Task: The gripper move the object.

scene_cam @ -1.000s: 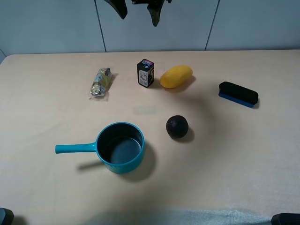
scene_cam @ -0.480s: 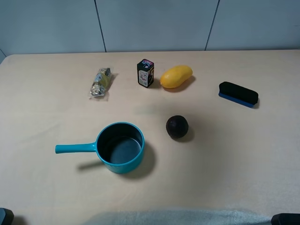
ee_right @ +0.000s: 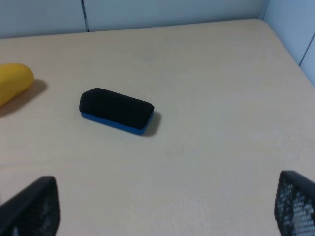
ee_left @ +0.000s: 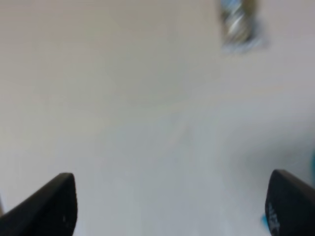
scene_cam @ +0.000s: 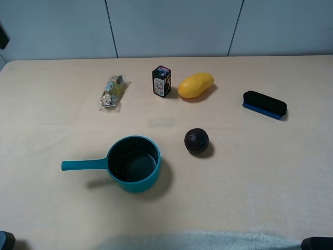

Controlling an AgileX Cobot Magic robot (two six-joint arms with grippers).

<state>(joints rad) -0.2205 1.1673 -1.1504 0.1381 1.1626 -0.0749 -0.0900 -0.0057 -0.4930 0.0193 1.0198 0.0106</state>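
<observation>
The small black box (scene_cam: 162, 80) with "5" marks stands upright at the back middle of the table, just left of the yellow mango (scene_cam: 195, 85). No gripper is near it. Only a dark bit of the left arm (scene_cam: 2, 37) shows at the far left edge of the exterior view. In the blurred left wrist view, my left gripper (ee_left: 170, 199) is open and empty over bare table, with the crinkled wrapper (ee_left: 239, 24) ahead. My right gripper (ee_right: 165, 206) is open and empty, short of the black-and-blue eraser (ee_right: 117, 110). The box is out of both wrist views.
The wrapper (scene_cam: 112, 92) lies left of the box and the eraser (scene_cam: 264, 103) at the right. A dark round fruit (scene_cam: 196, 140) and a teal saucepan (scene_cam: 132, 164), handle pointing left, sit in the middle front. The mango's end (ee_right: 15, 83) shows in the right wrist view.
A second ago dark gripper fingers hung at the top middle of the exterior view; they have left it. A dark arm part now shows at the far left edge. The objects have not moved.
</observation>
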